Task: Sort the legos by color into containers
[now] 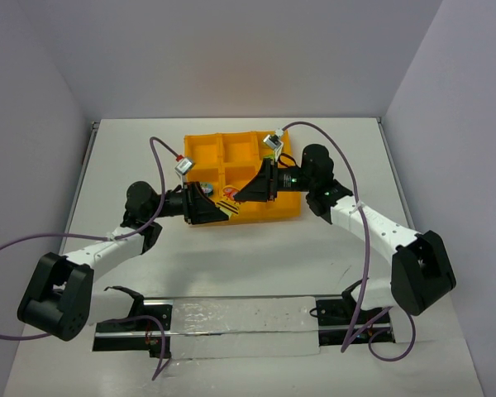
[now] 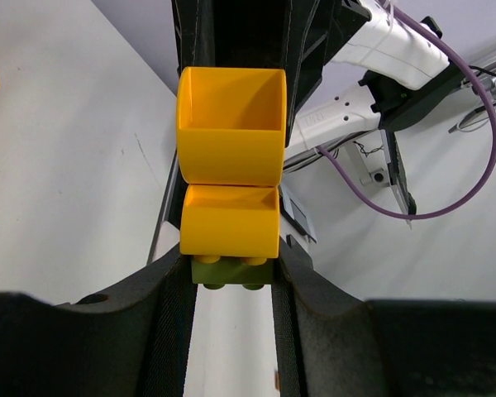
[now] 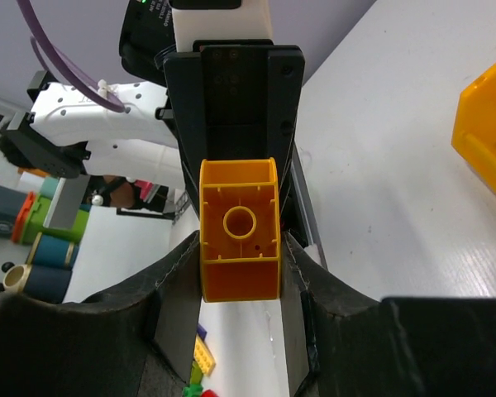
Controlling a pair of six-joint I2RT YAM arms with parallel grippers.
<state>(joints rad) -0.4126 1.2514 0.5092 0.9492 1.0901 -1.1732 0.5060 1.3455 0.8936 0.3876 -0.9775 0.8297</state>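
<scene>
We see left end effector [image 2: 231, 279] shut tight on green lego [image 2: 231, 270]. Right end effector [image 3: 240, 269] pinches yellow lego [image 3: 240, 236] stuck on it. Both hang over near edge of tray [image 1: 200, 149], toward back edge of worktop [image 1: 256, 256]. We think: two holds, so colors pull apart.

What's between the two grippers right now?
A brick stack: two yellow-orange bricks joined to a lime green brick, bridging left gripper and right gripper. The left wrist view shows it best.
</scene>
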